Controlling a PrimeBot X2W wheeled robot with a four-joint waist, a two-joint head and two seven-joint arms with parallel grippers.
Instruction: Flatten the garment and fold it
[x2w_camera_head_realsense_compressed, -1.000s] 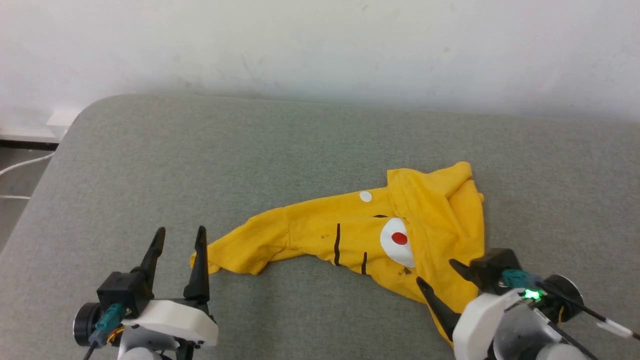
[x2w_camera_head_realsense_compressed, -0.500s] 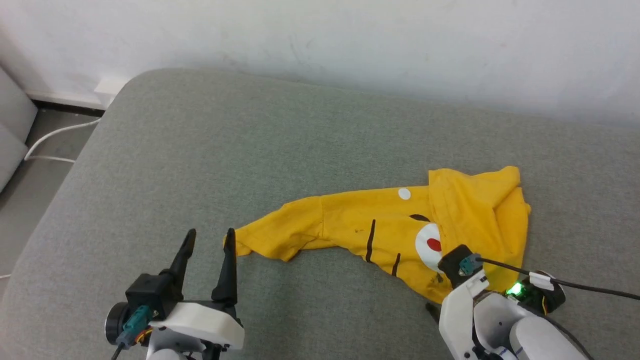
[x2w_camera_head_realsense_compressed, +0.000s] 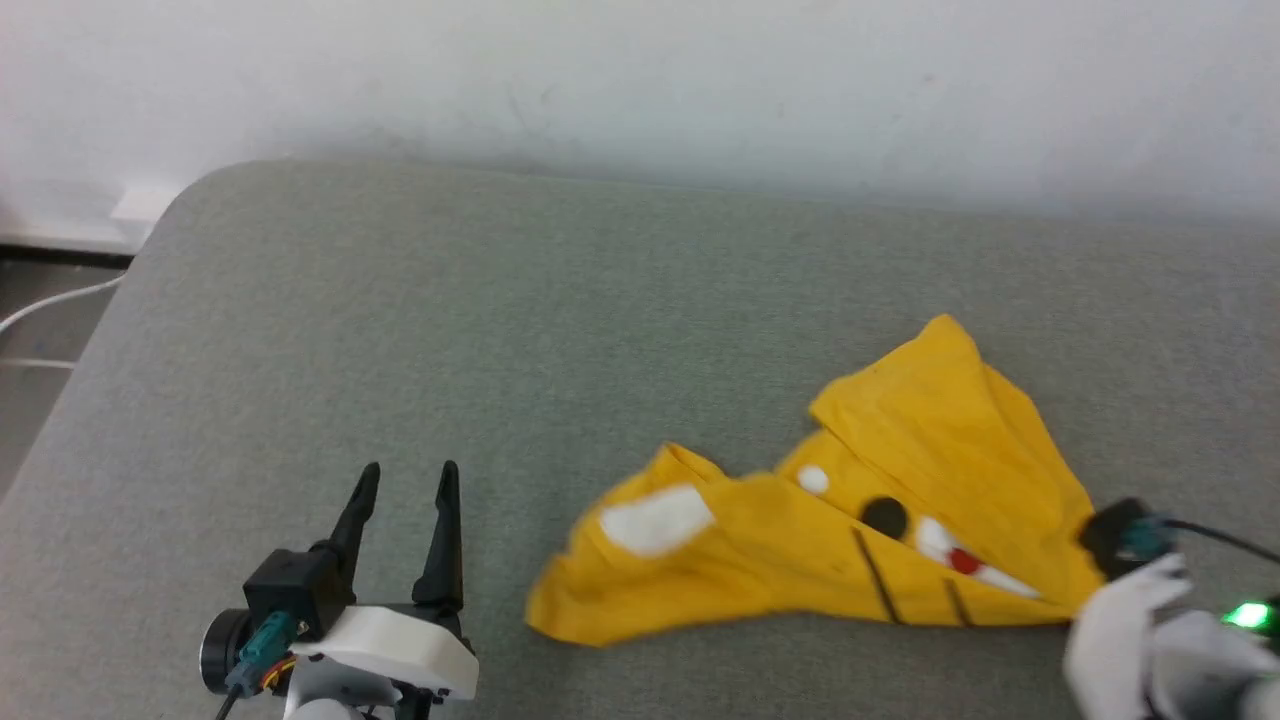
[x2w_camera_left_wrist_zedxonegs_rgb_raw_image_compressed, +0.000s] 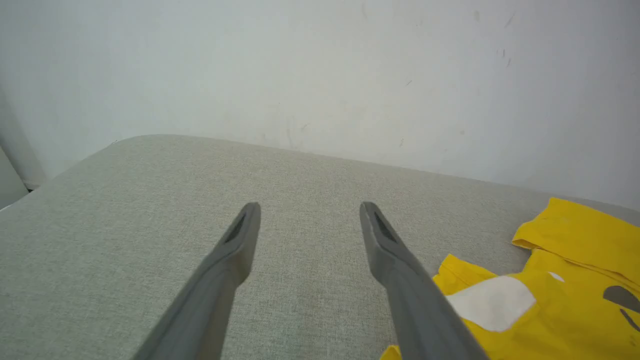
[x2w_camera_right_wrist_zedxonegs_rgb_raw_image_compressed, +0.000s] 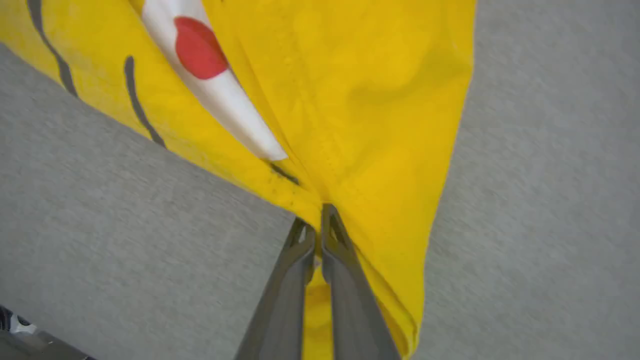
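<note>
head view: the garment (x2w_camera_head_realsense_compressed: 800, 570) lies bunched on the grey cushion (x2w_camera_head_realsense_compressed: 500, 330), right of centre. one end is drawn to a point at the right forearm (x2w_camera_head_realsense_compressed: 1150, 620) in the lower right corner. the other end is a loose rounded fold nearer the left gripper (x2w_camera_head_realsense_compressed: 410, 485). that gripper sits at the lower left with its fingers spread, holding nothing and not touching the cloth. a white patch, a black dot, a red dot and black lines show between creases, so the front is folded over on itself. a pale wall (x2w_camera_head_realsense_compressed: 640, 80) runs behind the cushion. a white cable (x2w_camera_head_realsense_compressed: 50, 300) lies on the floor past the cushion's left edge, well apart from the work.

left wrist view: the two fingers stand apart over bare cushion. the garment's free end, with the white patch, is just beside the right-hand finger.

right wrist view: the right gripper (x2w_camera_right_wrist_zedxonegs_rgb_raw_image_compressed: 316, 227) has its fingers pressed together on a pinch of yellow cloth at an edge, and the fabric fans out from it in taut ridges.

this looks like thin, light, limp cotton. it will likely drape, wrinkle and drag on the woven cushion rather than slide. hems, corners and shoulder seams seem the best holds, and the free end by the left gripper is the natural second one. nothing blocks that reach. the main risk is pinching several layers at once.
</note>
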